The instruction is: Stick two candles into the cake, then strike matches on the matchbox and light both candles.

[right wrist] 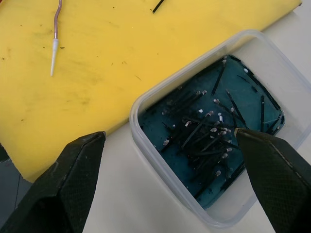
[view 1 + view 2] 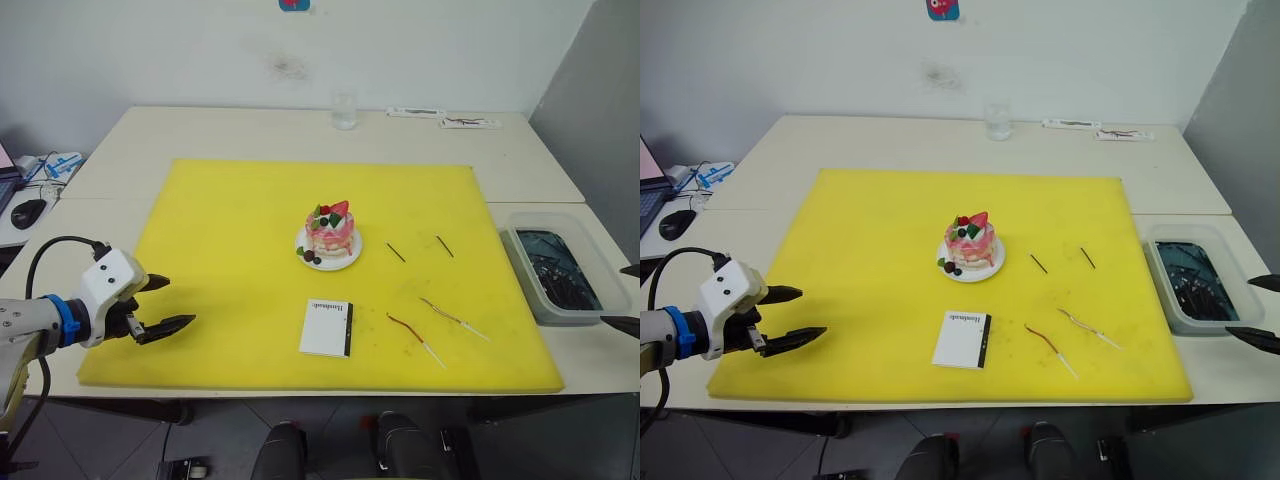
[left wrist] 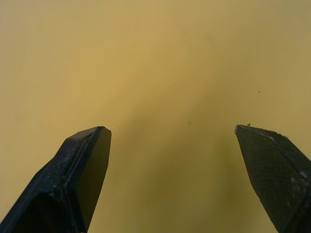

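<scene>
both candles (image 2: 418, 340) lie flat, well apart from either spread, empty gripper — left gripper (image 2: 163, 304), right gripper (image 1: 170, 138) — probably light, bendy, fragile; pinch mid-stem gently.

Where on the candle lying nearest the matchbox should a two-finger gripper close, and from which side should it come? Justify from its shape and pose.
Probably on the reddish wavy shaft of the candle, near its middle, coming straight down from above. It lies flat on the yellow mat, so no finger fits under it; set the fingers across its thin width. The pale end stays free to go into the cake.
</scene>
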Action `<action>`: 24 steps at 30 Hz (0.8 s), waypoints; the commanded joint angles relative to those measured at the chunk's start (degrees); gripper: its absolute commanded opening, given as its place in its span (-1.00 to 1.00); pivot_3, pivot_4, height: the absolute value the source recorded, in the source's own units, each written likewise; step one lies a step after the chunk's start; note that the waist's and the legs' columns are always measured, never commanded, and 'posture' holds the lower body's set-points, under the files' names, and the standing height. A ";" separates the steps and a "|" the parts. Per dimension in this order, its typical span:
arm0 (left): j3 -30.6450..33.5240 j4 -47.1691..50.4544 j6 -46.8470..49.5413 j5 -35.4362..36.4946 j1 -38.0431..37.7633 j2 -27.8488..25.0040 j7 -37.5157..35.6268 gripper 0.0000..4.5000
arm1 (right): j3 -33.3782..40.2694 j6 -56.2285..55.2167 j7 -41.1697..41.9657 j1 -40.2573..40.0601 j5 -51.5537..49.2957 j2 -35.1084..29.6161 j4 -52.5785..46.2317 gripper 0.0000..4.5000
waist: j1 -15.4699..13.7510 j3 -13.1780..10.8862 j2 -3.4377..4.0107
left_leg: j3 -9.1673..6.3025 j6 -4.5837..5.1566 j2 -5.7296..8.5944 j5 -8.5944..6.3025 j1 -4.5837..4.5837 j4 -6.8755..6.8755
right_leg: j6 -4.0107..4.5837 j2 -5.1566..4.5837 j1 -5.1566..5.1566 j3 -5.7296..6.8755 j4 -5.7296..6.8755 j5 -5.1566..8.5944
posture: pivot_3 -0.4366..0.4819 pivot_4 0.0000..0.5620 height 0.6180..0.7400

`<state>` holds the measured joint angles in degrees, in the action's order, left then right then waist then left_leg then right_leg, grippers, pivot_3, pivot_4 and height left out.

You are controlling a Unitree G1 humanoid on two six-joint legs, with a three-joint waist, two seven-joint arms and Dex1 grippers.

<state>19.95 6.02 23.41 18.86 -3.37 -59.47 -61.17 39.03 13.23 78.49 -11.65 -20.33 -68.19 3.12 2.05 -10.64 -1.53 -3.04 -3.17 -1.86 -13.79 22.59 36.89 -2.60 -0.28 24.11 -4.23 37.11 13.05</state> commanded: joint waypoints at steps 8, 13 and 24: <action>-0.54 -2.44 -1.87 -1.42 1.81 -1.83 -1.84 1.00 | -1.31 -2.26 0.91 2.17 0.38 -0.70 2.60 0.98 | 0.03 0.00 0.00 | 0.00 0.00 0.00 0.00 0.00 0.01 | 0.00 0.00 -0.01 0.00 0.01 0.00 | -0.05 -0.47 1.00; -0.29 -3.43 -3.65 -0.88 2.40 -1.37 -3.32 1.00 | -1.46 -3.00 0.96 2.41 0.66 -0.48 3.23 0.98 | 0.02 0.00 0.01 | 0.01 0.00 0.00 0.00 -0.01 0.01 | 0.00 0.00 -0.01 0.00 0.03 0.00 | -0.05 -0.47 1.00; -0.83 -8.74 -9.57 -0.87 5.31 -0.53 -5.58 1.00 | 0.01 -3.81 0.58 0.97 0.64 0.76 2.64 0.98 | -0.01 0.01 0.02 | 0.02 0.00 0.00 0.00 -0.02 0.01 | 0.00 0.00 -0.02 -0.01 0.04 0.00 | -0.05 -0.47 1.00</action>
<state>18.29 -1.74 14.41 17.88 0.91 -59.80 -66.96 36.80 10.32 78.85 -10.71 -19.25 -67.26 6.42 2.04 -10.63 -1.51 -3.02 -3.16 -1.86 -13.79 22.56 36.90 -2.60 -0.28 24.09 -4.24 37.16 13.05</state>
